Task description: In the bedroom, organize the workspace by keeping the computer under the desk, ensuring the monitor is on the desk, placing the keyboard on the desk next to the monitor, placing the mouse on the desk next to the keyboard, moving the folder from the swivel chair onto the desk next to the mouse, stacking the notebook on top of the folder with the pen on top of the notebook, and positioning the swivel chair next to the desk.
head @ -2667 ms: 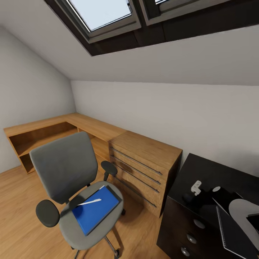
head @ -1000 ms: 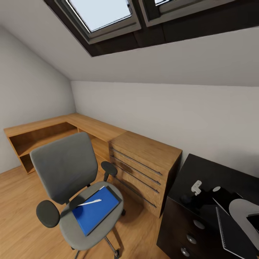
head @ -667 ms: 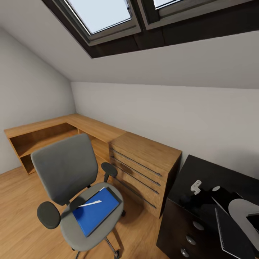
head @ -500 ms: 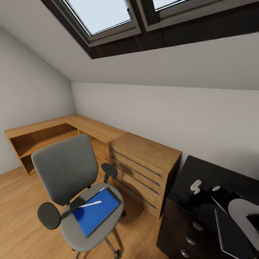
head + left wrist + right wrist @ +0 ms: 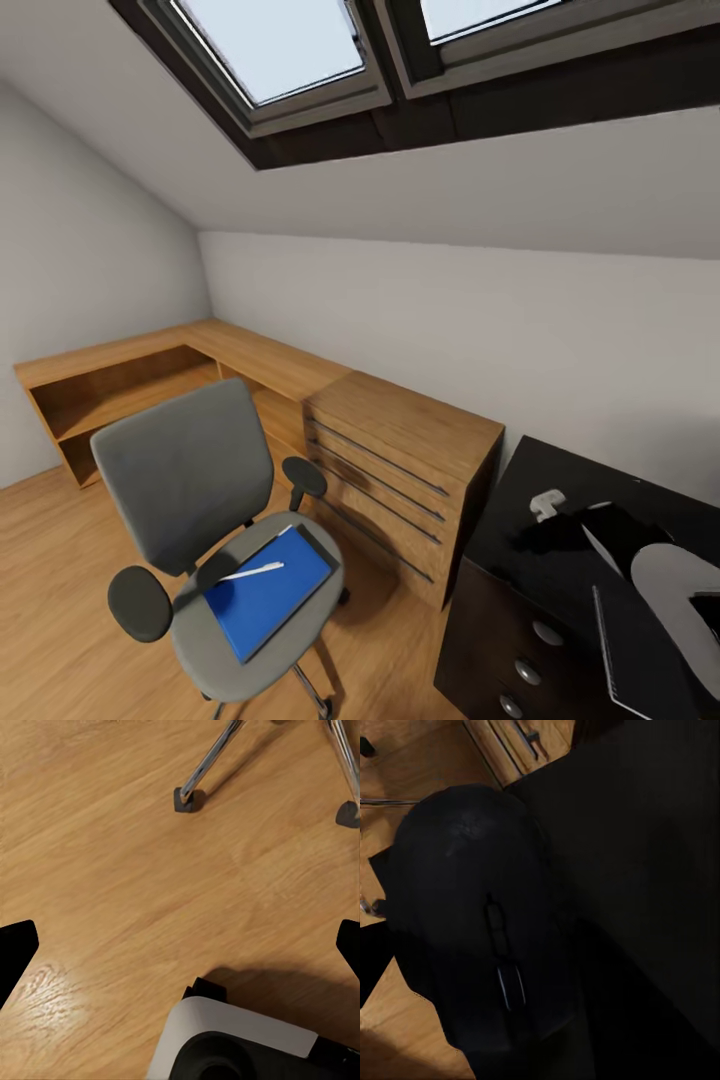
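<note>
The grey swivel chair (image 5: 190, 480) stands on the wood floor, left of the black desk (image 5: 560, 470). On its seat lies the blue folder (image 5: 265, 592), and the whitish pen (image 5: 250, 573) rests on the folder. A dark spiral-edged notebook (image 5: 630, 655) lies on the desk, partly under my right arm. My right gripper (image 5: 558, 530) hovers close over the black mouse (image 5: 484, 922) near the desk's edge, and one finger (image 5: 373, 956) sits wide to the side. My left gripper (image 5: 180, 945) hangs open over bare floor by the chair's chrome legs (image 5: 210, 757).
A low wooden shelf unit (image 5: 120, 375) and a wooden drawer chest (image 5: 400, 460) line the wall behind the chair. Black desk drawers with silver knobs (image 5: 548, 632) face the room. My own base (image 5: 240, 1042) sits just below the left gripper. Skylights (image 5: 280, 40) slope overhead.
The head camera has tilted up a little. My right gripper has shifted slightly farther back over the desk. Chair, folder and pen have stayed put.
</note>
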Controlling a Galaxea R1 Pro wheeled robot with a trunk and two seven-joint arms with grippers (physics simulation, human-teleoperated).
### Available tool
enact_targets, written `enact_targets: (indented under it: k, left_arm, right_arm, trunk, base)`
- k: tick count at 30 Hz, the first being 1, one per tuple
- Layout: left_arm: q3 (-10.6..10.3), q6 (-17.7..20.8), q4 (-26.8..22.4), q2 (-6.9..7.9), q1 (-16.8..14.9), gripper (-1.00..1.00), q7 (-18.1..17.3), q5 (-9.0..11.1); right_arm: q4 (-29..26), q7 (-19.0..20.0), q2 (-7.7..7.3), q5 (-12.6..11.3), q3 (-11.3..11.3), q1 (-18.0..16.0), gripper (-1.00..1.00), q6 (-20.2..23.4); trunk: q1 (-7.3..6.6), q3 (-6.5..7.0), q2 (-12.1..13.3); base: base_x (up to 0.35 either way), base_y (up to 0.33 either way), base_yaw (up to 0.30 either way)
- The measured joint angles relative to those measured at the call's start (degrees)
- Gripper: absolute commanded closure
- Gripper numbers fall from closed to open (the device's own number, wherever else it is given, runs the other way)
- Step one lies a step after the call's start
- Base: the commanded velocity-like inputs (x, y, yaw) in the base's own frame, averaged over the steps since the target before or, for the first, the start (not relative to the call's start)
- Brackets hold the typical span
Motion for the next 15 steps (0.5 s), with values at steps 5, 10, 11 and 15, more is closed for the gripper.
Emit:
enact_targets:
  k: [5,10,11,15]
  left_arm:
    - [0.0,0.0,0.0,0.04,0.0,-1.00,0.0,0.0]
    - [0.0,0.0,0.0,0.06,0.0,-1.00,0.0,0.0]
    - [0.0,0.0,0.0,0.06,0.0,-1.00,0.0,0.0]
    - [0.0,0.0,0.0,0.02,0.0,-1.00,0.0,0.0]
  right_arm:
    - [-4.9,0.0,0.41,-2.0,-1.9,0.0,1.00,7.7]
    - [-6.2,-1.9,0.90,-4.5,-4.6,0.0,1.00,12.2]
    - [-6.2,-2.6,0.97,-4.7,-4.9,0.0,1.00,12.7]
    - [-6.4,-5.2,1.37,-6.5,-6.2,0.0,1.00,16.1]
  trunk:
    - [-1.10,0.90,2.0]
    - [-2.20,1.80,4.0]
    - [-2.42,1.98,4.4]
    - [-3.30,2.70,6.0]
  base:
    - [0.000,0.000,0.000]
    - [0.000,0.000,0.000]
    - [0.000,0.000,0.000]
    - [0.000,0.000,0.000]
